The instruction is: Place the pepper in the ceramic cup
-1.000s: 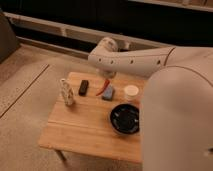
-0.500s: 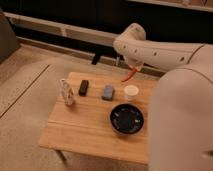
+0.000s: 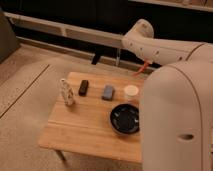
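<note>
The gripper [image 3: 146,61], largely hidden under the white arm [image 3: 160,47], hangs over the table's [image 3: 85,130] far right edge, closed on the pepper [image 3: 141,68]. On the table below are the cup [image 3: 131,91], a black bowl [image 3: 125,119], a blue block [image 3: 108,92], a black block [image 3: 83,87] and a patterned bottle [image 3: 66,92].

You've got an orange-red pepper [image 3: 142,68], cream cup [image 3: 131,91], blk bowl [image 3: 125,119]. Counter [image 3: 85,125] is lt wood grain; figure [image 3: 66,92] pale w/ pattern.

Place: indoor robot test area, lab-like rather than a home.
Floor [image 3: 25,95]: bare, speckled, hard.
Wall [image 3: 75,11]: dark panels with a pale rail [image 3: 60,28] along them.
Bench [image 3: 82,127]: low, wooden, freestanding, carrying a few small props.
Claw [image 3: 145,64]: on a white robot arm [image 3: 165,50], above the bench's far right corner.
</note>
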You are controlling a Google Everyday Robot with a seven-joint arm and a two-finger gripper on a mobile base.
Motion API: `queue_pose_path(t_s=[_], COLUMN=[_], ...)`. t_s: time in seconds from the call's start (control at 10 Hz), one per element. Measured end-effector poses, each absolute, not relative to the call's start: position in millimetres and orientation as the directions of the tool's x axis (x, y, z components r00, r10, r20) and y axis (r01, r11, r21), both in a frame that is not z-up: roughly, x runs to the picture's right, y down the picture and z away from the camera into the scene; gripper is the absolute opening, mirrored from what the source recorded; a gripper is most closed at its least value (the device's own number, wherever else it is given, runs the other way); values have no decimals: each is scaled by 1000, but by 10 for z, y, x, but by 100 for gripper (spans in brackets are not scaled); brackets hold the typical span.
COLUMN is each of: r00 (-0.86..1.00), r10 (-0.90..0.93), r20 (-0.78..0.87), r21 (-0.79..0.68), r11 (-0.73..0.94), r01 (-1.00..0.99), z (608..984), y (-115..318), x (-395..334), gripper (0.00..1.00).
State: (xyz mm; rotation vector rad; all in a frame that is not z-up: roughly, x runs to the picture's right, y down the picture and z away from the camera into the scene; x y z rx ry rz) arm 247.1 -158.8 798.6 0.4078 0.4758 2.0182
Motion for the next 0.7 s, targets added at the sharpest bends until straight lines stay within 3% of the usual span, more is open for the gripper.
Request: queue_pose_path(t_s=[0.3, 0.7], r00=[-386, -381], r10=[922, 924], r20=[33, -18], r21=[518, 568], r11=[-346, -305], r01=[-782, -765], z=[8242, 8311], y=[-1427, -1182], x=[2176, 2042], gripper=[0, 0])
